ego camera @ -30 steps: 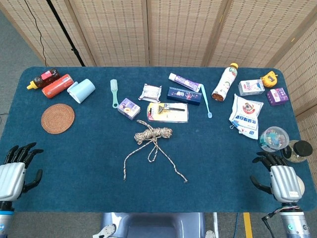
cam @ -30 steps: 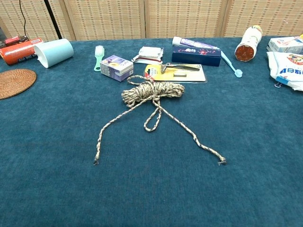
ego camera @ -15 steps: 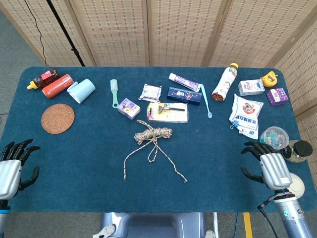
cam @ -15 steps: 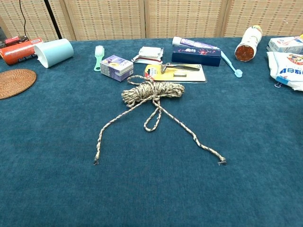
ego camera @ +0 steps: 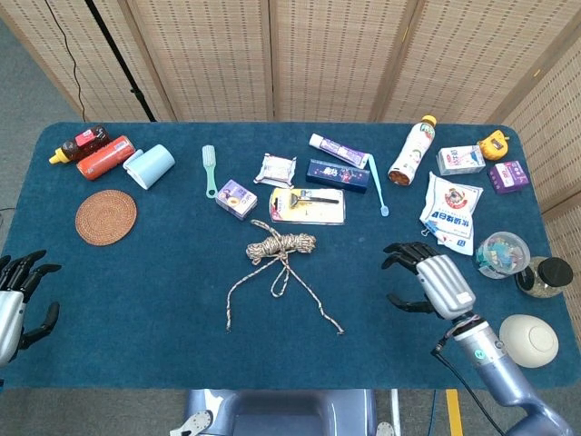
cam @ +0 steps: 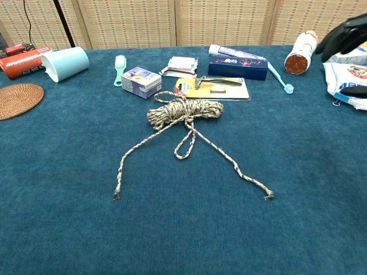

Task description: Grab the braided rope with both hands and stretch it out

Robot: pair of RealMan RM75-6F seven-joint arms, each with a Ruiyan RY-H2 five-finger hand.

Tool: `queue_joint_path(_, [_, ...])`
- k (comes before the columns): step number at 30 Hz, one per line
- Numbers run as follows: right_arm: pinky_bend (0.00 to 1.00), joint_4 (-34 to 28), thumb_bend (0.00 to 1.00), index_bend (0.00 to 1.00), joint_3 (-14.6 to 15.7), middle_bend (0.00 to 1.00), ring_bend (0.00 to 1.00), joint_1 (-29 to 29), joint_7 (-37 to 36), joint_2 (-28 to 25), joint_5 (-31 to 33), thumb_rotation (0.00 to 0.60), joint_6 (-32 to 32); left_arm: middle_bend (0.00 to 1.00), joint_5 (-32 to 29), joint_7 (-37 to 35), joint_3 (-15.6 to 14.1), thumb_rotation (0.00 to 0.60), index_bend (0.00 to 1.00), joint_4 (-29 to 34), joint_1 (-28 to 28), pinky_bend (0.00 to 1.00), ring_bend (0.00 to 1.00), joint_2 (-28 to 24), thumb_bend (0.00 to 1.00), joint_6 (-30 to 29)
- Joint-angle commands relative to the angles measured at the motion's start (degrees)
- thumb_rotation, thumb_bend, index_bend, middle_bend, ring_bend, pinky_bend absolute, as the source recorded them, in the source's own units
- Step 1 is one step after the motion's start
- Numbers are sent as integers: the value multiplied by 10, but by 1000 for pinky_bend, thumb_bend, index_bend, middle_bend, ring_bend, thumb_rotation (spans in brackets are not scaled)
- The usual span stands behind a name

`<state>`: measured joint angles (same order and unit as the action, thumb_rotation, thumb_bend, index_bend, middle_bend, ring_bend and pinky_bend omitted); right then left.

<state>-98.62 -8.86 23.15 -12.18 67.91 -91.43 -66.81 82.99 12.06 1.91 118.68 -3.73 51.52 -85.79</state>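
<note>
The braided rope (ego camera: pixel 281 245) (cam: pixel 184 111) lies coiled mid-table, with two loose tails running toward the front edge. One tail ends at the left (cam: pixel 116 195), the other at the right (cam: pixel 267 195). My right hand (ego camera: pixel 430 279) hovers open to the right of the rope, fingers spread and holding nothing; its dark fingertips (cam: pixel 344 31) show at the right edge of the chest view. Over the table's front left corner my left hand (ego camera: pixel 13 298) is open and far from the rope.
Behind the rope lie a razor pack (ego camera: pixel 307 205), a small purple box (ego camera: pixel 235 198), a toothbrush (ego camera: pixel 376 184) and a dark box (ego camera: pixel 337 173). A white bag (ego camera: pixel 451 210) and a clear tub (ego camera: pixel 501 252) sit beside my right hand. A woven coaster (ego camera: pixel 105 216) lies at left.
My right hand has moved in from the front right corner toward the rope, now entering the chest view. My left hand has barely moved, rising slightly at the left edge. The rope has not moved.
</note>
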Motion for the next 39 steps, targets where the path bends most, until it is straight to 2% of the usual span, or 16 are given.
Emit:
queue_joint_path(1, [200, 5, 267, 375, -12, 255, 254, 36, 37, 36, 27, 600, 49, 145, -10, 3, 4, 600, 255, -4, -5, 48, 127, 1, 430, 8])
queue_joint_path(7, [199, 14, 159, 380, -28, 255, 254, 79, 122, 91, 98, 600, 107, 145, -32, 11, 12, 600, 256, -12, -17, 48, 127, 8, 430, 25])
queue_joint_path(14, [172, 36, 120, 398, -39, 269, 254, 116, 210, 158, 170, 600, 131, 145, -54, 13, 20, 600, 256, -26, -28, 48, 127, 13, 429, 39])
queue_joint_path(27, [146, 85, 101, 400, -43, 271, 252, 160, 338, 259, 262, 600, 118, 145, -69, -6, 25, 600, 255, -47, -31, 48, 127, 9, 430, 44])
queue_joint_path(39, [143, 137, 102, 402, -38, 271, 249, 180, 398, 326, 299, 600, 95, 145, -64, -26, 18, 600, 255, -58, -22, 48, 127, 0, 429, 40])
